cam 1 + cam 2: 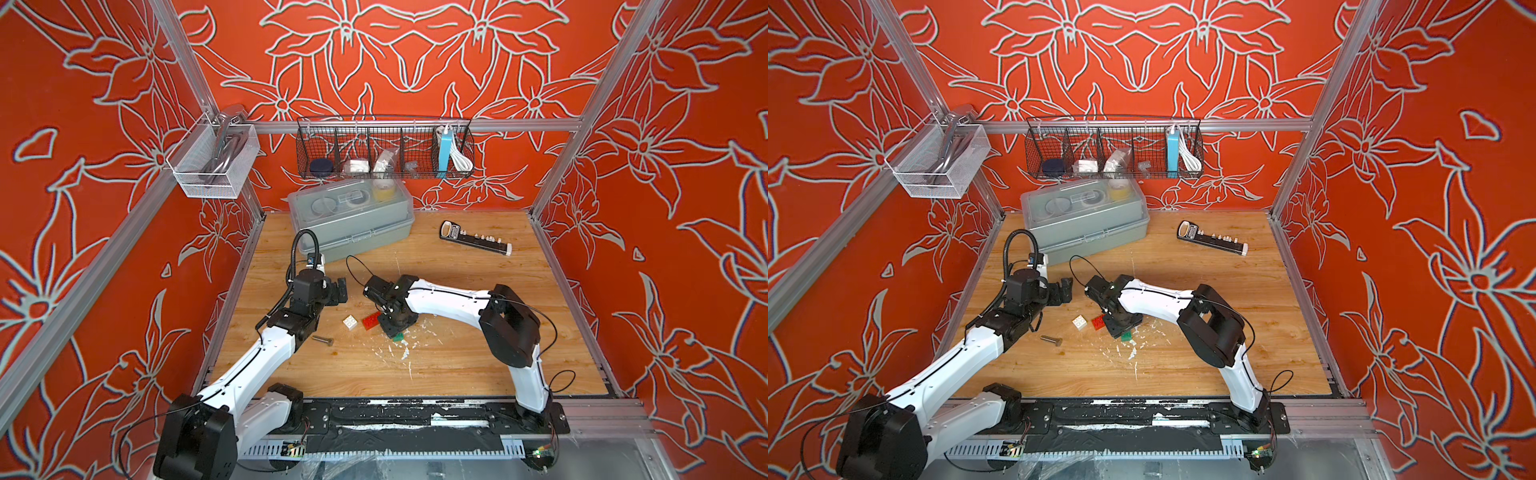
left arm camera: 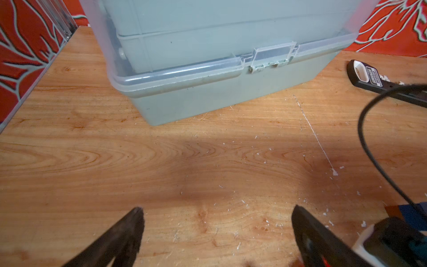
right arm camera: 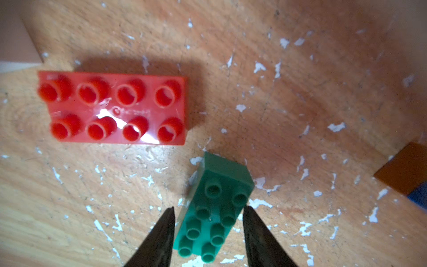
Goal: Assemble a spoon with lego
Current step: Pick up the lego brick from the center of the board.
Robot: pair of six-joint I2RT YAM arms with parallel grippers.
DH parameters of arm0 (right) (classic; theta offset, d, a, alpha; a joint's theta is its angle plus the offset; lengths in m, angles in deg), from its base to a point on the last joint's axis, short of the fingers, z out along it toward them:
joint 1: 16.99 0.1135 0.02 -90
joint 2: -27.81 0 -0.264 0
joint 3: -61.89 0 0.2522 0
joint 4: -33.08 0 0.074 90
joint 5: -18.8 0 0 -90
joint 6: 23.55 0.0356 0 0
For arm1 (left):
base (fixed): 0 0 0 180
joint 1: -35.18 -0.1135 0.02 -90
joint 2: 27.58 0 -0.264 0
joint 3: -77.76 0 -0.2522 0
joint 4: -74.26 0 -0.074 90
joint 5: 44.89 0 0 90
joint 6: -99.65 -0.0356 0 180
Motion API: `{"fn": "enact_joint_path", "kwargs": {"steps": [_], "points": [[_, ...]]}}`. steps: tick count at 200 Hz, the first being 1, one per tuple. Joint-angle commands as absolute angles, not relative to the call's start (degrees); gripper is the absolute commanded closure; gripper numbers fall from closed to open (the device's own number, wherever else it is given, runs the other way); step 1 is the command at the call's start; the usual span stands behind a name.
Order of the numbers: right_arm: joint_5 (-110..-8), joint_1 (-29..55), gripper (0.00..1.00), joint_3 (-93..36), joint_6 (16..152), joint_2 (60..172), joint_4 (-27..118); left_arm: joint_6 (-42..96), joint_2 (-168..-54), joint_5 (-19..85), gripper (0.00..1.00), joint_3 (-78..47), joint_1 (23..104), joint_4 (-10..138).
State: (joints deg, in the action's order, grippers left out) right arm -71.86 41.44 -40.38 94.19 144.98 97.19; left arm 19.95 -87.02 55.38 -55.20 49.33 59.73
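Two fingers (image 3: 159, 238) straddle green brick (image 3: 215, 208) edges; red brick (image 3: 115, 107) apart.

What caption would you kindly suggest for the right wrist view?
Right pincer astride the green brick on the table; red brick lying apart.

White link shells join boxy black joint housings on both arms. A ribbed black conduit (image 1: 296, 249) loops over the left arm (image 1: 249, 365), centre left; a thin black cable (image 2: 360, 124) loops off the right arm (image 1: 449, 297). The right end effector (image 3: 209, 208) has black tapering fingers (image 3: 159, 238).
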Motion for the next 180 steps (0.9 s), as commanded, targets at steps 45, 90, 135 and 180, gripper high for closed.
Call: {"fn": "enact_joint_path", "kwargs": {"steps": [45,90,135,180], "points": [[-75.31,42.63,0.67,-42.17,85.64,145.43,102.82,20.01,-87.17,55.23,0.02,-54.87,49.07,59.72],[-75.42,42.95,0.56,-41.05,81.92,144.27,103.00,20.00,-87.16,54.96,0.02,-54.86,49.07,59.62],[-75.38,43.03,0.52,-40.33,82.05,144.89,101.33,19.87,-87.08,55.22,0.02,-54.86,49.08,59.54],[-76.03,43.03,0.59,-41.01,80.98,146.54,101.61,19.93,-87.08,55.22,0.02,-54.83,49.07,59.54]]}}
